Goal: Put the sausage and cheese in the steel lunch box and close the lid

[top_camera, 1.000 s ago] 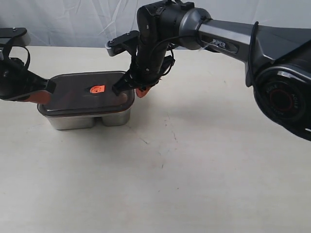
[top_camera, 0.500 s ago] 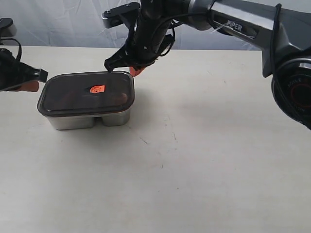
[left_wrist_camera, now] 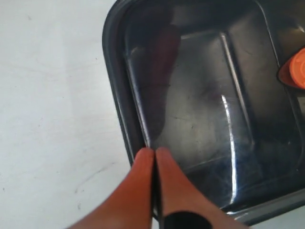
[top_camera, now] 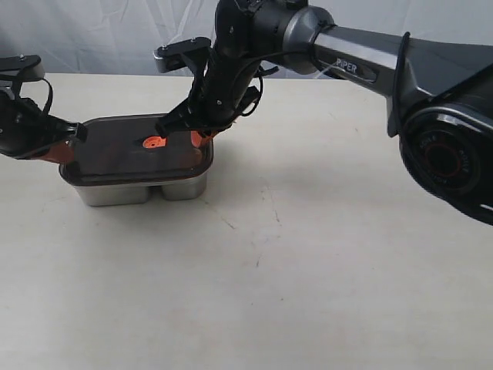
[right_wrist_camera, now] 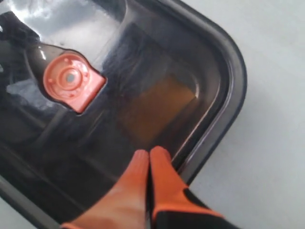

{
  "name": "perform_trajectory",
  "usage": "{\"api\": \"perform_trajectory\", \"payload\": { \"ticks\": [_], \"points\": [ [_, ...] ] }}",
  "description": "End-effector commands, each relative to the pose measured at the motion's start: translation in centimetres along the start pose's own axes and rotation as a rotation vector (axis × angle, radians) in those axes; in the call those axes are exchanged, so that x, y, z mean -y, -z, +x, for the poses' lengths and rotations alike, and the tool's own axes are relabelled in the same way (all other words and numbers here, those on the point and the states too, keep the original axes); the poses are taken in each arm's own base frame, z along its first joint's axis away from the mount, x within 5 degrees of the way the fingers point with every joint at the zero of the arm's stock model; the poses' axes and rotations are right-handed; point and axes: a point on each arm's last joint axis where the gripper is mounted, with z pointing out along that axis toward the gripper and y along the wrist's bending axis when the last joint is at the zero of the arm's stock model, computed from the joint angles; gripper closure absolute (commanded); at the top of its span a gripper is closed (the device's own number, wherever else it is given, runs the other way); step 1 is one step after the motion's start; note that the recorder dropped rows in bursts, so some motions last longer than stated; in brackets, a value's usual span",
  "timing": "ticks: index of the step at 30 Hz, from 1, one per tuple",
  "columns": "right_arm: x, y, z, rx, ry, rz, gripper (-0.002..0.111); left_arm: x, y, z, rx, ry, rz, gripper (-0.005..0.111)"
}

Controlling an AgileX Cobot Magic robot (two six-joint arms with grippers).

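The steel lunch box (top_camera: 115, 193) stands at the table's left with the dark translucent lid (top_camera: 115, 158) lying on it, orange valve (top_camera: 155, 142) at its centre. My left gripper (top_camera: 73, 139) is shut, its tips at the lid's left end; in the left wrist view its tips (left_wrist_camera: 155, 150) meet at the lid's rim (left_wrist_camera: 114, 81). The sausage (left_wrist_camera: 162, 62) shows dimly red through the lid. My right gripper (top_camera: 197, 139) is shut over the lid's right end. Its tips (right_wrist_camera: 149, 152) rest near the rim, and the cheese (right_wrist_camera: 157, 107) shows through the lid beside the valve (right_wrist_camera: 71, 78).
The pale table (top_camera: 308, 270) stretches bare to the right and front of the box. The right arm's dark links (top_camera: 362, 62) reach across the back from the right. A wrinkled white cloth (top_camera: 100, 38) hangs behind the table.
The right gripper, lifted behind the box half a second ago, has come down onto the lid's right part. The left gripper drew off to the left, then returned to the lid's left end.
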Motion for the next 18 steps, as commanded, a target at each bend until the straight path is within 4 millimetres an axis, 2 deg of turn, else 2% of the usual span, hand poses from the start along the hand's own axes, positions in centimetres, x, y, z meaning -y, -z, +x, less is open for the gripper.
{"api": "perform_trajectory", "payload": {
  "ticks": [1, 9, 18],
  "points": [
    [0.3, -1.0, 0.4, -0.03, 0.003, -0.005, 0.109, -0.3, -0.7, 0.1, -0.016, 0.015, 0.002, 0.107],
    [0.4, -2.0, 0.9, -0.063, -0.003, -0.011, 0.109, -0.7, -2.4, 0.6, -0.066, 0.03, 0.005, 0.107],
    [0.5, -4.3, 2.2, -0.16, -0.028, -0.046, 0.109, -0.8, -2.5, 0.6, -0.059, 0.031, -0.001, 0.107]
  ]
}}
